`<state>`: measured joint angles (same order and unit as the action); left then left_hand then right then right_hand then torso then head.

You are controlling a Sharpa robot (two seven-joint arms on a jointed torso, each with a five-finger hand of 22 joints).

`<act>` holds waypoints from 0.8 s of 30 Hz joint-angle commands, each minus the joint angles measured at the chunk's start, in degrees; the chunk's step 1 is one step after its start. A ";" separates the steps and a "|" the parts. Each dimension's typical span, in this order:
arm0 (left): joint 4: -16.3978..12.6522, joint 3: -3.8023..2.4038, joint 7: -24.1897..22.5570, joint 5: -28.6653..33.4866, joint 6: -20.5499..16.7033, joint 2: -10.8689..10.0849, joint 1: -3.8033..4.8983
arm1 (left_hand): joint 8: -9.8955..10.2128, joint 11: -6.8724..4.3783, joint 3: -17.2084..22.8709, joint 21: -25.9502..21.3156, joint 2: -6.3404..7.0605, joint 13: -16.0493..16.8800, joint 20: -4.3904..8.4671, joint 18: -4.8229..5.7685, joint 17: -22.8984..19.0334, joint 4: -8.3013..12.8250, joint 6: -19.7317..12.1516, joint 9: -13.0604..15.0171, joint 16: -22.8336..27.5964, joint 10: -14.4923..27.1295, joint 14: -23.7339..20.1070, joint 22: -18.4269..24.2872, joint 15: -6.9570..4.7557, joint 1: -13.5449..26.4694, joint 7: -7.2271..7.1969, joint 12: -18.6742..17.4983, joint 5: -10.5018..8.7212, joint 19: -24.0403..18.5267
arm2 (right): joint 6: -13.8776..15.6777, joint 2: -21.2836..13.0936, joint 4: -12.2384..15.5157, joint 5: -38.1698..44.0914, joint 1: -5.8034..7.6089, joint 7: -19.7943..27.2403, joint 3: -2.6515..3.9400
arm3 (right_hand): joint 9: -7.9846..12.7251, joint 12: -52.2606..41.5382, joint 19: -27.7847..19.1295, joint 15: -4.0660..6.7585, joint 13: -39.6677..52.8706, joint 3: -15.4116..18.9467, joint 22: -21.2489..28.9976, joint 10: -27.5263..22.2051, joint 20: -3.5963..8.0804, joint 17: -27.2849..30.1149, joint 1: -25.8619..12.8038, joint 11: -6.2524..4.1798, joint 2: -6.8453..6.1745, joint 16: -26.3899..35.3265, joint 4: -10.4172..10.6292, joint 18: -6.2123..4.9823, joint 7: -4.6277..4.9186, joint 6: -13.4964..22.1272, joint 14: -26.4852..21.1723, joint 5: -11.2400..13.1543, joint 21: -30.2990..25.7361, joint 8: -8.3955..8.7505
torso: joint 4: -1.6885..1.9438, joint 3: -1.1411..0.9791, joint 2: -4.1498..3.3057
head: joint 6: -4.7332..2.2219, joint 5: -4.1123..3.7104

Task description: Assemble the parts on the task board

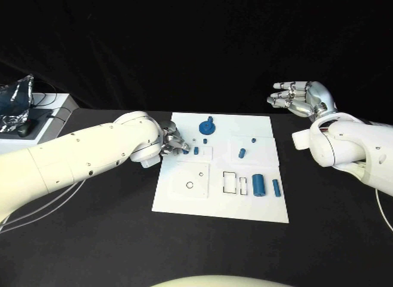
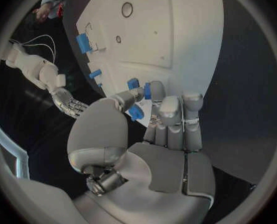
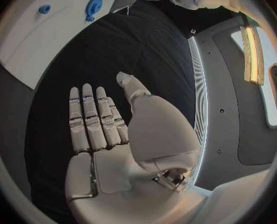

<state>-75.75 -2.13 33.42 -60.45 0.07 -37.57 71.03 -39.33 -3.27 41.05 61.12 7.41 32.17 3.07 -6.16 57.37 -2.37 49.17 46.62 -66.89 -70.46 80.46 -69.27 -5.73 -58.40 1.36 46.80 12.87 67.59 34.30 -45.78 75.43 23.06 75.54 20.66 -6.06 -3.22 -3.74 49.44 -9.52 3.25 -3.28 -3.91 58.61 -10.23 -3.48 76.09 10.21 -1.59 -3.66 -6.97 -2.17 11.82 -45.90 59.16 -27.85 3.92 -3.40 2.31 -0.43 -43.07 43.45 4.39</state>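
The white task board [image 1: 222, 173] lies in the middle of the table. On it are a blue gear [image 1: 207, 126], small blue parts [image 1: 242, 153] and two blue cylinders [image 1: 259, 184] beside outlined slots. My left hand [image 1: 171, 142] is at the board's left edge, low over it. Its thumb and a finger pinch a small blue part [image 2: 147, 90], which shows beside the fingertips [image 1: 186, 150]. My right hand [image 1: 301, 98] is raised beyond the board's far right corner, fingers spread and nothing in it [image 3: 107, 129]. The right wrist view shows the gear [image 3: 90, 6] too.
A white box [image 1: 42, 119] with a crumpled foil bag [image 1: 11, 101] on it stands at the table's far left. Cables trail over the table under the left arm [image 1: 42, 203] and by the right arm [image 1: 390, 215].
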 commanded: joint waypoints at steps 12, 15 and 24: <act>-0.03 0.04 0.41 -2.59 0.64 -0.26 -0.55 | 0.38 0.06 6.70 0.28 -0.10 0.11 -0.18 -0.72 0.17 6.36 0.42 0.14 0.38 -0.46 0.43 -0.04 0.07 -1.02 0.06 -0.27 0.23 0.27 | -0.80 -0.07 0.21 -0.28 -0.18 0.84 0.00 | 0.04 0.35 0.14 0.06 0.04 0.43 0.05 -0.44 -0.20 0.07 0.21 0.00 0.33 0.25 0.02 -0.86 0.71 0.46 0.01 -0.42 0.04 0.35 | 0.01 -0.03 0.01 | 0.53 0.08; -0.06 0.00 0.60 -2.63 0.78 -0.40 -0.61 | 0.53 0.10 6.80 0.34 0.09 0.16 -0.14 -0.73 0.14 6.32 0.45 0.16 0.49 -0.38 0.43 -0.07 0.10 -1.39 0.13 -0.32 0.29 0.24 | -0.65 -0.11 0.31 -0.29 -0.21 0.75 0.00 | 0.05 0.37 0.14 0.05 0.03 0.35 0.05 -0.40 -0.20 0.07 0.26 0.02 0.33 0.26 -0.04 -0.86 0.76 0.42 0.00 -0.72 0.04 0.37 | -0.01 0.00 0.03 | 0.63 0.09; -0.01 -0.10 1.03 -2.86 0.91 -0.56 -0.75 | 0.53 0.10 6.80 0.34 0.09 0.16 -0.14 -0.73 0.14 6.32 0.45 0.16 0.49 -0.38 0.43 -0.07 0.10 -1.39 0.13 -0.32 0.29 0.24 | -0.70 -0.21 0.39 -0.29 -0.28 0.82 0.00 | 0.06 0.38 0.09 0.04 0.03 0.13 0.05 -0.44 -0.21 0.07 0.09 0.03 0.27 0.25 -0.12 -0.84 0.75 0.45 -0.09 -0.75 0.03 0.37 | 0.00 0.00 0.04 | 0.64 0.15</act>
<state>-75.88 -2.39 33.41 -62.61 0.08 -38.07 70.59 -39.08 -3.25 41.05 61.11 7.86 32.29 3.07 -6.16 57.49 -2.37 49.25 46.82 -66.64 -70.46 80.46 -69.25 -5.72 -59.03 1.47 46.76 12.87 67.58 34.08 -45.98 75.71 22.76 75.29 20.77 -6.08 -3.23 -3.74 49.44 -9.52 3.26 -3.25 -3.91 58.62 -10.23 -3.49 76.09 10.21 -1.59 -3.66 -6.96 -2.17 11.61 -45.69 59.16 -28.41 3.92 -3.40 2.32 -0.43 -43.02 44.06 4.50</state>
